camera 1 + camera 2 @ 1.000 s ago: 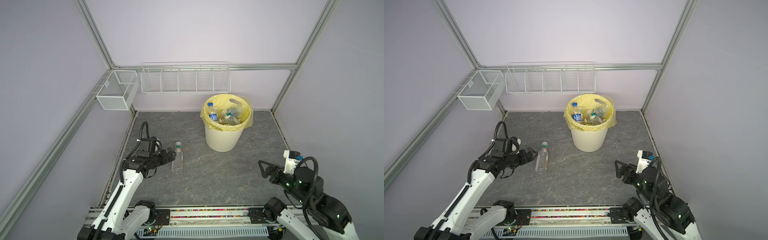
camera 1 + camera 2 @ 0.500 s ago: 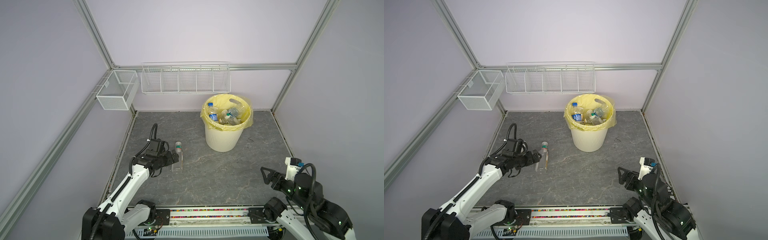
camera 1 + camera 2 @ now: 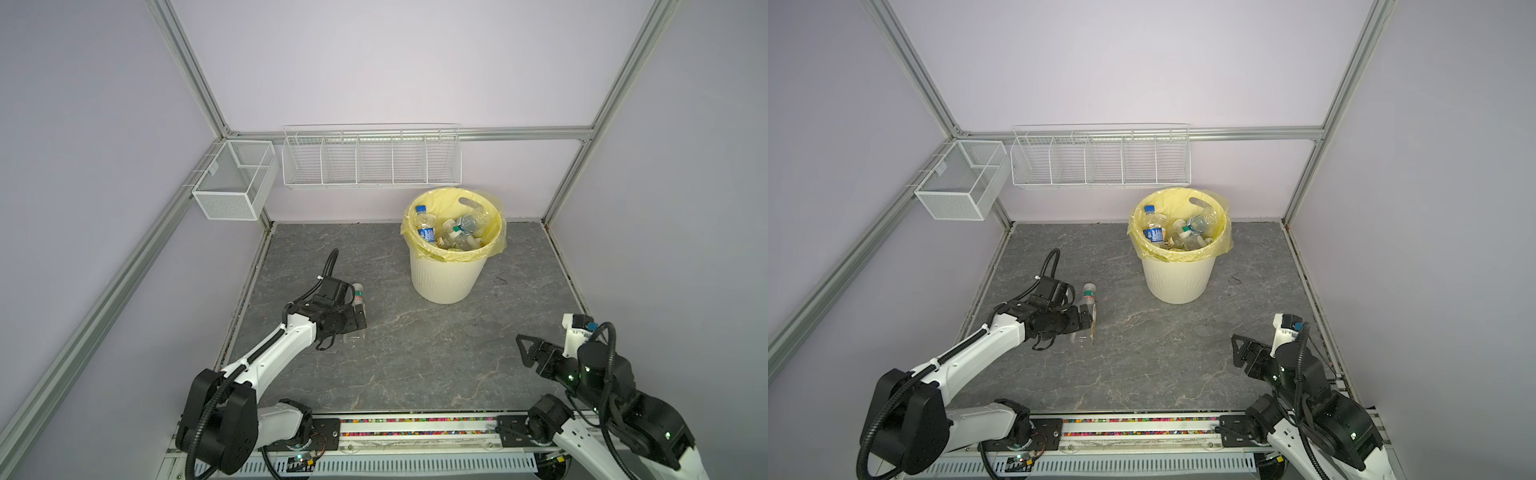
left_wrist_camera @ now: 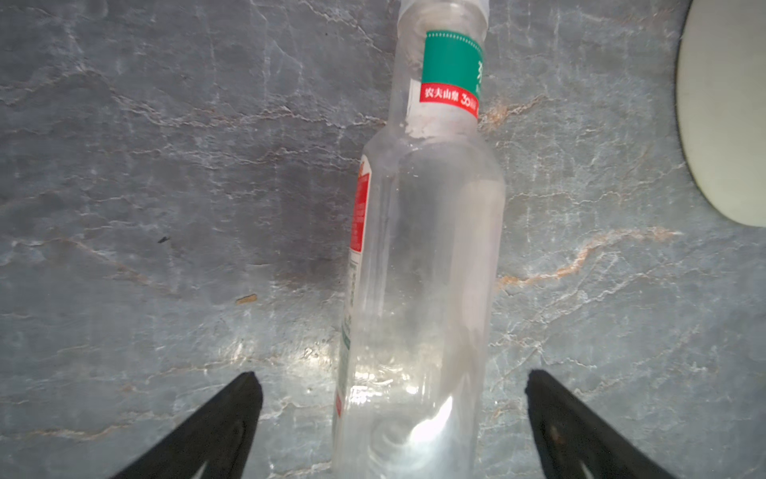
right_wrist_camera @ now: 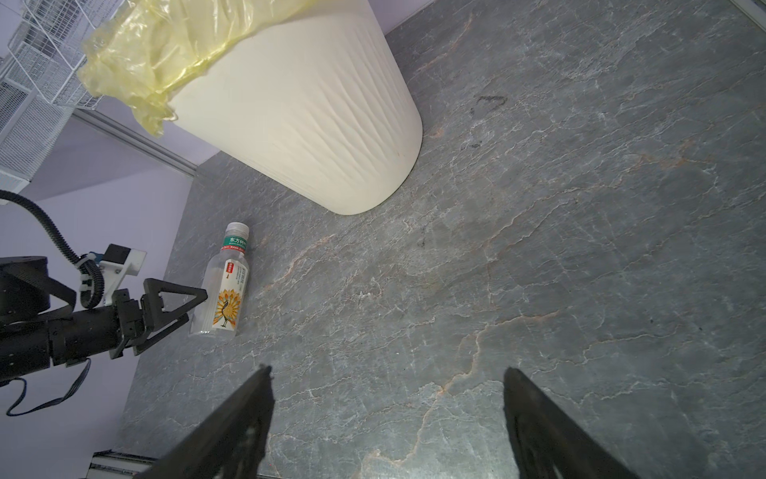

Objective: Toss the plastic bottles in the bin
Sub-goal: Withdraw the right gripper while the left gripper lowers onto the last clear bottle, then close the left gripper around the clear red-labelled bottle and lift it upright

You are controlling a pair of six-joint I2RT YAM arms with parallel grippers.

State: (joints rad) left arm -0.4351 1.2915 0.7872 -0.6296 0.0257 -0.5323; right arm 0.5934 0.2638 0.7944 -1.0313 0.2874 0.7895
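Left wrist view: left gripper (image 4: 390, 374) sits wide open straddling the lone bottle (image 4: 427, 249) lying flat, holding nothing yet, probably lined up to grab it for the bin (image 4: 723, 124).

The clear, white-capped plastic bottle (image 5: 224, 286) bears a green neck band, red strip and white label with an orange peacock; the ribbed round plastic bin (image 5: 298, 120) is cream-white, its bag liner (image 5: 145, 54) pale yellow, and the stone-look tabletop (image 5: 580, 249) grey with rusty veins.
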